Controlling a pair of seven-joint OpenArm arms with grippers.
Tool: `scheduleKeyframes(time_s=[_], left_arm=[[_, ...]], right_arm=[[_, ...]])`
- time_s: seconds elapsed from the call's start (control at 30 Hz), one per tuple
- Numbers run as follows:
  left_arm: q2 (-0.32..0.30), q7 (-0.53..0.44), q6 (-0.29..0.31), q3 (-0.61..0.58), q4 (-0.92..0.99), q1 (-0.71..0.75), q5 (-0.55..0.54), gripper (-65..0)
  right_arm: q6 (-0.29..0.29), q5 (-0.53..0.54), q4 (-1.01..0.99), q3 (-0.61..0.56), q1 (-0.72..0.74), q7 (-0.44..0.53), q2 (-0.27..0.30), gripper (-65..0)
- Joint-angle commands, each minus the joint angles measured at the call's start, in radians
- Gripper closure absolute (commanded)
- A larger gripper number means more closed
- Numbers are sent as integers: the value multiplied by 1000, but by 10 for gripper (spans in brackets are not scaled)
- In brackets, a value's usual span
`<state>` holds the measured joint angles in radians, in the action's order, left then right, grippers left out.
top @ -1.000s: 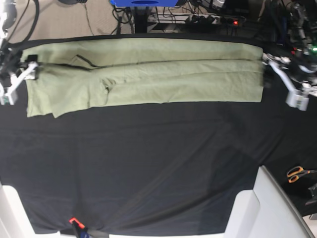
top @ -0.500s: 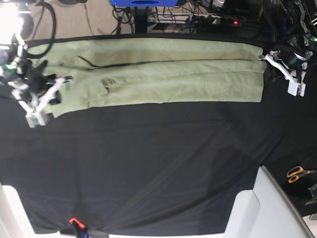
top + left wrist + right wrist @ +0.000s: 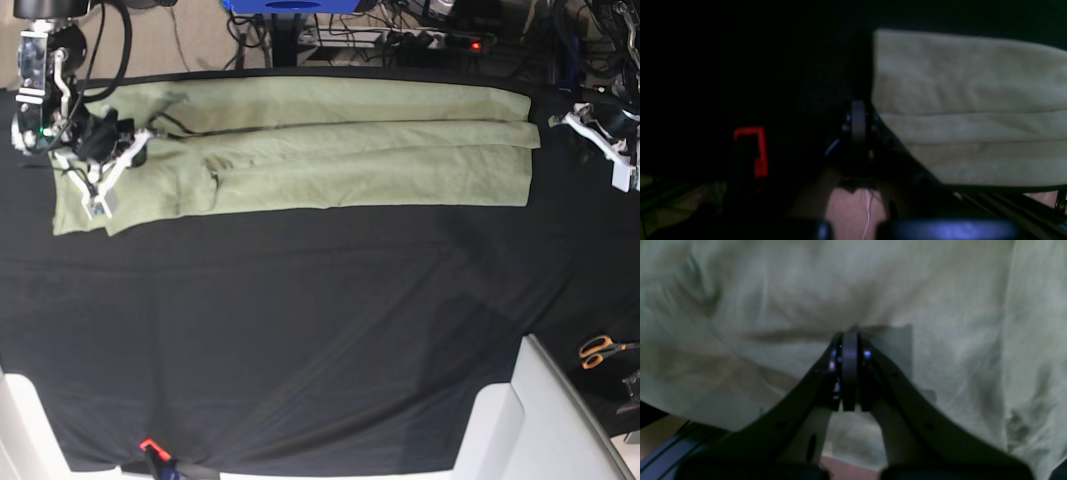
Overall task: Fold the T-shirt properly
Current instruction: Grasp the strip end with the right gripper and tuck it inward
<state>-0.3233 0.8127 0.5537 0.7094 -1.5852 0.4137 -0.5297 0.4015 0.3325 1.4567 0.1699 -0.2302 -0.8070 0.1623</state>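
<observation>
Matt, seemingly soft cotton T-shirt [image 3: 330, 145] on matt black cloth [image 3: 300, 330].

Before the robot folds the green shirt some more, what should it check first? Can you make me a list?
1. T-shirt lies flat in a long band on the black cloth: ok.
2. Right gripper over the shirt, jaws shut: ok.
3. Right jaws holding fabric: cannot tell.
4. Left gripper holding the shirt: not ok, jaws shut beside its edge, off the fabric.
5. Scissors away from the shirt: ok.
</observation>
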Motion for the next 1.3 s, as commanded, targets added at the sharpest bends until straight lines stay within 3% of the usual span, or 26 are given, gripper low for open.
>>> scheduleKeyframes(time_s=[0.0, 0.13, 0.33, 0.47, 0.77, 0.93, 1.27], left_arm=[[-21, -14, 2, 8, -8, -2, -17, 0], [-26, -17, 2, 8, 22, -5, -13, 0], [-17, -17, 2, 2, 18, -28, 116, 0], [-12, -17, 2, 5, 19, -34, 130, 0], [8, -17, 2, 3, 16, -35, 130, 0], [8, -17, 2, 6, 19, -35, 130, 0], [6, -17, 2, 3, 22, -51, 132, 0]], right_arm=[[4, 10, 20, 4, -2, 8, 10, -8], [4, 10, 35, 4, -41, 7, 10, -8], [1, 12, 201, 4, -119, -19, 9, -8], [0, 12, 263, 6, -111, -55, 9, -8], [0, 10, 63, -5, 47, -58, -33, -9], [3, 10, 22, -5, 16, -55, -57, -8], [3, 10, 174, -5, -90, -62, -60, -8]])
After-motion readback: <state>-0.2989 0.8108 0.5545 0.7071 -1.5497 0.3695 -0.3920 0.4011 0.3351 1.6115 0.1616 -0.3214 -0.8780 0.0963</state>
